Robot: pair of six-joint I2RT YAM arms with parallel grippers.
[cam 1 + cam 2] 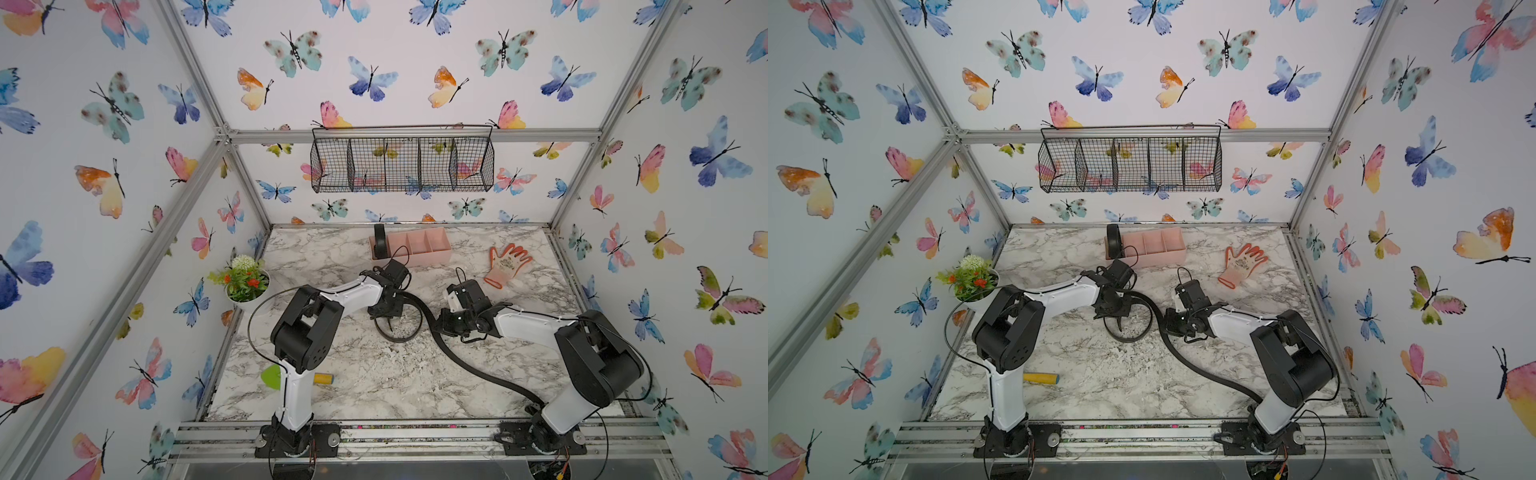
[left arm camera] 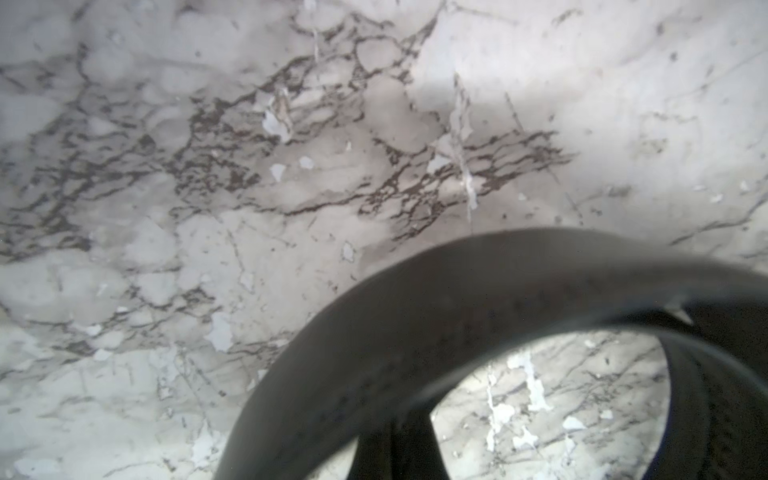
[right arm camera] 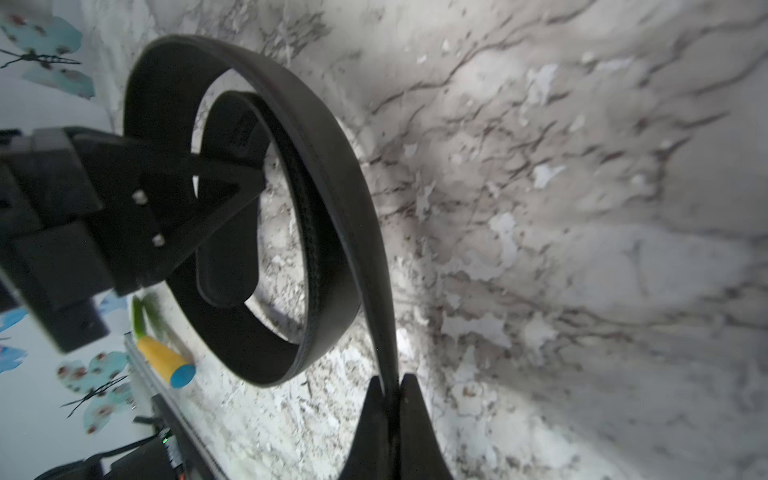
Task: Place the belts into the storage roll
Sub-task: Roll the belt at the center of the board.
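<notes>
One black belt [image 1: 469, 365] [image 1: 1200, 370] lies on the marble table, curled into a loose coil [image 1: 401, 332] at its far end and trailing toward the front right. My left gripper [image 1: 384, 316] [image 2: 392, 440] points down into the coil and is shut on nothing, beside the belt's inner end [image 3: 232, 137]. My right gripper [image 1: 436, 326] [image 3: 390, 382] is shut on the strap just outside the coil, holding it on edge. A second belt [image 1: 380, 241] sits rolled up in the leftmost compartment of the pink storage roll [image 1: 424, 259] [image 1: 1158, 257] at the back.
An orange work glove [image 1: 505, 264] lies right of the tray. A potted plant [image 1: 245, 282] stands at the left edge. A yellow and green tool [image 1: 324, 378] lies by the left arm's base. A black wire basket [image 1: 401, 164] hangs on the back wall.
</notes>
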